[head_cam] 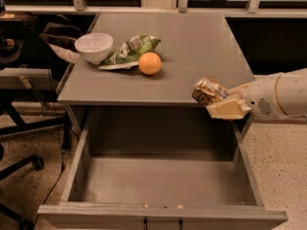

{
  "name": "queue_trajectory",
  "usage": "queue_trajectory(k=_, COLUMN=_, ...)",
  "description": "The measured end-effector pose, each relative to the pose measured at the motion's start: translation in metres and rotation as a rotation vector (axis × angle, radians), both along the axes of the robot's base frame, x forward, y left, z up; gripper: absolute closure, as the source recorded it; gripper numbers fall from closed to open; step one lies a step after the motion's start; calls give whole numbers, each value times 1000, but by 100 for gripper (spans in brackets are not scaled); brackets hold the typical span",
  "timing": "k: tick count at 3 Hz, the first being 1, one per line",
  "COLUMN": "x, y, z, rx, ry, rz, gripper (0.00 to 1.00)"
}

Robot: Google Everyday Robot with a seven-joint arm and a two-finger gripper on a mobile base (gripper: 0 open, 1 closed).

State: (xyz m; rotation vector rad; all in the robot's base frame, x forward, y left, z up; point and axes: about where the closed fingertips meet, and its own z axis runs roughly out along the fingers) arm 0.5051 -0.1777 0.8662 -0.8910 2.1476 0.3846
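Note:
My gripper [221, 99] reaches in from the right on a white arm and is shut on a shiny brown-and-gold can [207, 90], held on its side. The can hangs over the front right edge of the grey table top [182, 42], just above the back right of the open drawer [163, 181]. An orange [149, 63] rests on the table to the left, beside a green chip bag [128, 51] and a white bowl [94, 46].
The drawer stands pulled out toward the camera, its grey inside bare. Chairs and dark clutter [29, 56] fill the left side. Speckled floor [283, 147] lies to the right under the arm.

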Motion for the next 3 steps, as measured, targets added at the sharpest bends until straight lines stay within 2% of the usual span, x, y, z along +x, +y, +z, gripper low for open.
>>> queue_trajectory(k=1, x=-15, y=5, z=-15, rx=-4, ry=-7, rz=-28, gripper=100)
queue_trajectory(k=2, x=-25, y=4, z=-49, rx=9, ry=29, rz=-93, gripper=100)
queue_trajectory(k=3, x=-34, y=13, z=-84, rx=29, ry=71, rz=-74, gripper=100)
